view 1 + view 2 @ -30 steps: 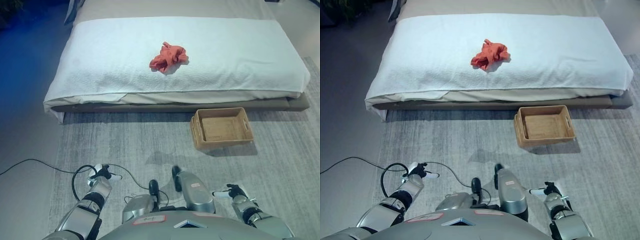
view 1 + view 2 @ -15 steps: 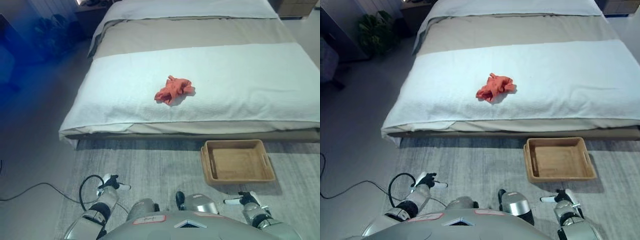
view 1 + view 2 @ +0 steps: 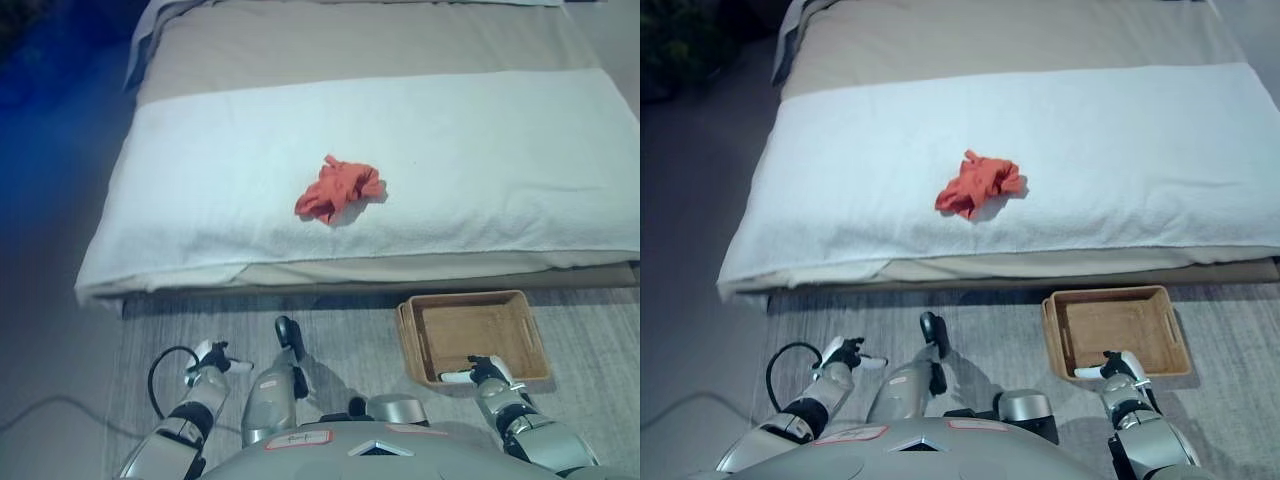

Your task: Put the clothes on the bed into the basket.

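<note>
bed [image 3: 400, 40] head and right end cut off by frame edges, basket [image 3: 1118, 328] near rim behind right hand [image 3: 1120, 368]

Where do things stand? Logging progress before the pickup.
Left robot hand and right robot hand low, both empty. Red cloth crumpled on bed. Basket empty on rug. Nothing in between.

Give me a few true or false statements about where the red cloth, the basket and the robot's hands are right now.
1. The red cloth lies crumpled on the white blanket. True.
2. The basket stands on the bed. False: it stands on the grey rug beside the bed.
3. The basket already holds clothes. False: it is empty.
4. The left hand holds the cloth. False: it hangs low over the rug, holding nothing.
5. The right hand shows at the basket's near edge. True.
</note>
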Tool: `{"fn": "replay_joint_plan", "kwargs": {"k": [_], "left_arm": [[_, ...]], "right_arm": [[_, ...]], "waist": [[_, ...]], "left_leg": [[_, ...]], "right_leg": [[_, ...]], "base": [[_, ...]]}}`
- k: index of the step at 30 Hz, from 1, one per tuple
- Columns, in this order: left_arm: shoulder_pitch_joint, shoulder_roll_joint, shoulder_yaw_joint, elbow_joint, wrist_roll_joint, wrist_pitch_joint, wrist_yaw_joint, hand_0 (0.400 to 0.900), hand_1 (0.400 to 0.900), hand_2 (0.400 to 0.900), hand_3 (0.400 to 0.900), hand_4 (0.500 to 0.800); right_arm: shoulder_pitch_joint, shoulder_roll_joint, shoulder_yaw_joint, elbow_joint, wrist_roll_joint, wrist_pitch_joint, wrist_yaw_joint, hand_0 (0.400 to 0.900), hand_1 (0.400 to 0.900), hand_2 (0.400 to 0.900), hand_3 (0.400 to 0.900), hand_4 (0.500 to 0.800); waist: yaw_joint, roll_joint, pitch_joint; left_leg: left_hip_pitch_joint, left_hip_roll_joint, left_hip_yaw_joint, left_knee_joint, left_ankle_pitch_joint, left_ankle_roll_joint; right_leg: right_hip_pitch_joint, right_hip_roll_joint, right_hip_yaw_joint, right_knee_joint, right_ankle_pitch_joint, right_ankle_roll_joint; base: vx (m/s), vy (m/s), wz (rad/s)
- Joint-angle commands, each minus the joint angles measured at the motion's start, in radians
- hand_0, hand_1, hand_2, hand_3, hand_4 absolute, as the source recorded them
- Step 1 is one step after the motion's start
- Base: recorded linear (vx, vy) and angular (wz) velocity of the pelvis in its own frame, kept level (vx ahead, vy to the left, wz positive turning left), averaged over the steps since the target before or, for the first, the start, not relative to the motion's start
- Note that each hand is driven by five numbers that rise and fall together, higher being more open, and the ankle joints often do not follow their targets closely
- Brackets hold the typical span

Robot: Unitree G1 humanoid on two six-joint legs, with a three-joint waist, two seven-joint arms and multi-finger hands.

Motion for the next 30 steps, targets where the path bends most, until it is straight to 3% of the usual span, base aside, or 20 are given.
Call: {"fn": "replay_joint_plan", "kwargs": {"k": [1, 2, 4, 5, 7, 9, 12, 13, 16, 19, 30], "left_arm": [[-0.062, 0.067, 0.014, -0.005, 0.001, -0.019, 0.054, 0.900, 0.900, 0.900, 0.900, 0.800], [-0.072, 0.072, 0.008, -0.006, 0.006, -0.020, 0.051, 0.900, 0.900, 0.900, 0.900, 0.800], [-0.089, 0.080, -0.004, -0.024, 0.009, -0.018, 0.052, 0.900, 0.900, 0.900, 0.900, 0.800], [-0.097, 0.089, -0.006, -0.045, 0.013, -0.016, 0.055, 0.900, 0.900, 0.900, 0.900, 0.800], [-0.103, 0.093, -0.009, -0.089, 0.029, -0.019, 0.067, 0.900, 0.900, 0.900, 0.900, 0.800], [-0.115, 0.085, -0.010, -0.111, 0.040, -0.024, 0.081, 0.900, 0.900, 0.900, 0.900, 0.800], [-0.147, 0.060, -0.026, -0.108, 0.050, -0.019, 0.096, 0.900, 0.900, 0.900, 0.900, 0.800], [-0.149, 0.050, -0.027, -0.101, 0.051, -0.020, 0.098, 0.900, 0.900, 0.900, 0.900, 0.800], [-0.133, 0.053, -0.018, -0.104, 0.071, -0.016, 0.090, 0.900, 0.900, 0.900, 0.900, 0.800], [-0.086, 0.054, 0.000, -0.111, 0.081, -0.011, 0.092, 0.900, 0.900, 0.900, 0.900, 0.800], [-0.107, 0.031, -0.016, -0.010, 0.041, 0.009, 0.123, 0.900, 0.900, 0.900, 0.900, 0.800]], "right_arm": [[0.008, -0.041, 0.032, -0.062, -0.027, -0.020, -0.014, 0.900, 0.900, 0.900, 0.900, 0.800], [0.000, -0.042, 0.037, -0.088, -0.029, -0.025, -0.014, 0.900, 0.900, 0.900, 0.900, 0.800], [-0.027, -0.049, 0.058, -0.174, -0.037, -0.034, -0.020, 0.900, 0.900, 0.900, 0.900, 0.800], [-0.044, -0.055, 0.075, -0.267, -0.054, -0.039, -0.023, 0.900, 0.900, 0.900, 0.900, 0.800], [-0.066, -0.074, 0.095, -0.367, -0.084, -0.049, -0.038, 0.900, 0.900, 0.900, 0.900, 0.800], [-0.088, -0.112, 0.118, -0.505, -0.147, -0.056, -0.046, 0.900, 0.900, 0.900, 0.900, 0.800], [-0.132, -0.147, 0.144, -0.552, -0.203, -0.047, -0.060, 0.900, 0.900, 0.900, 0.900, 0.800], [-0.146, -0.154, 0.153, -0.564, -0.223, -0.044, -0.066, 0.900, 0.900, 0.900, 0.900, 0.800], [-0.163, -0.179, 0.148, -0.609, -0.285, -0.029, -0.090, 0.900, 0.900, 0.900, 0.900, 0.800], [-0.147, -0.197, 0.140, -0.631, -0.317, -0.022, -0.107, 0.900, 0.900, 0.900, 0.900, 0.800], [-0.196, -0.167, 0.193, -0.520, -0.312, -0.013, -0.149, 0.900, 0.900, 0.900, 0.900, 0.800]], "waist": [[0.028, -0.015, -0.096], [0.033, -0.028, -0.092], [0.028, -0.032, -0.068], [0.014, -0.032, -0.043], [-0.002, -0.013, -0.017], [-0.027, 0.000, 0.003], [-0.039, 0.007, 0.009], [-0.042, 0.000, 0.004], [-0.033, -0.024, -0.001], [-0.022, -0.040, -0.016], [-0.011, 0.000, -0.039]], "left_leg": [[-0.013, -0.012, -0.016, 0.005, 0.099, -0.048], [0.016, -0.041, -0.008, 0.005, 0.079, -0.019], [0.070, -0.068, -0.002, 0.005, 0.044, 0.019], [0.101, -0.076, 0.000, 0.005, 0.034, 0.032], [0.144, -0.072, 0.001, 0.005, 0.006, 0.047], [0.185, -0.078, -0.011, 0.005, -0.013, 0.046], [0.218, -0.078, -0.029, 0.005, -0.039, 0.031], [0.230, -0.085, -0.034, 0.005, -0.057, 0.023], [0.264, -0.104, -0.048, 0.005, -0.097, 0.014], [0.303, -0.115, -0.090, 0.005, -0.126, 0.014], [0.223, -0.080, -0.179, 0.005, -0.119, -0.031]], "right_leg": [[-0.093, -0.069, -0.042, 0.217, 0.058, 0.046], [-0.142, -0.085, -0.038, 0.351, 0.161, 0.066], [-0.267, -0.081, -0.016, 0.618, 0.338, 0.073], [-0.322, -0.066, -0.021, 0.729, 0.364, 0.076], [-0.440, -0.046, -0.042, 0.821, 0.307, 0.060], [-0.519, -0.050, -0.074, 0.725, 0.197, 0.029], [-0.520, -0.047, -0.142, 0.448, 0.136, 0.031], [-0.503, -0.036, -0.141, 0.264, 0.159, 0.047], [-0.499, -0.039, -0.120, 0.007, 0.257, 0.086], [-0.469, -0.034, -0.063, -0.011, 0.276, 0.081], [-0.450, -0.043, -0.168, -0.031, 0.251, 0.046]], "base": [[0.53, 0.227, -0.20], [0.48, 0.239, -0.20], [0.36, 0.249, -0.10], [0.30, 0.261, -0.09], [0.27, 0.242, 0.01], [0.31, 0.171, 0.33], [0.30, 0.021, 0.39], [0.34, -0.055, 0.48], [0.33, -0.065, 0.50], [0.33, -0.079, 0.65], [0.19, -0.126, 0.51]]}}
